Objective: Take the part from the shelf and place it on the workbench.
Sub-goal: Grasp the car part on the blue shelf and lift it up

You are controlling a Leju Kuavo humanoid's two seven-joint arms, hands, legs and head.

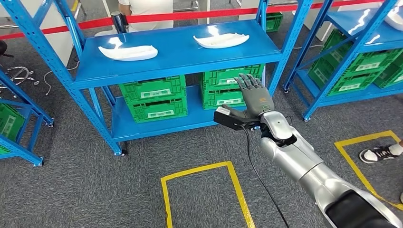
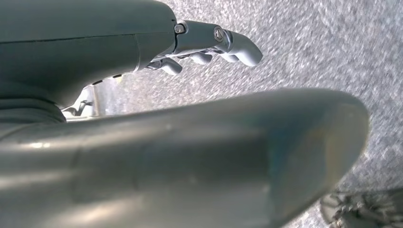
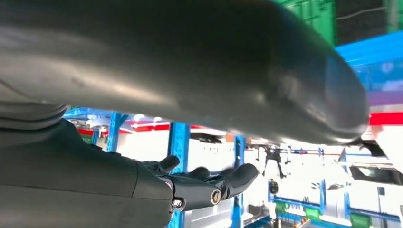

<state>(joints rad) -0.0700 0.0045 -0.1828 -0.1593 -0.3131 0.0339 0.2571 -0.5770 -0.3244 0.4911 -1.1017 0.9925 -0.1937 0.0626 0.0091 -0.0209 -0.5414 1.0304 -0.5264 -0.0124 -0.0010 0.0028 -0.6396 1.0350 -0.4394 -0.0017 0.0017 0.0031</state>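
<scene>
Green crates (image 1: 153, 98) fill the lower level of the blue rack (image 1: 52, 66), in two stacks. A yellow taped rectangle (image 1: 202, 170) marks the grey carpet in front of the rack. A person's sneaker (image 1: 378, 153) stands beside another yellow outline to the right of the rack.

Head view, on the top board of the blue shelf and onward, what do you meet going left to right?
Left white moulded plastic part → right white moulded plastic part → blue shelf upright → stacked green plastic crates in the neighbouring rack.

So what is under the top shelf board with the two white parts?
Under the top shelf board, green crates stand on the lower board. The right hand covers part of one stack; their contents stay hidden.
</scene>
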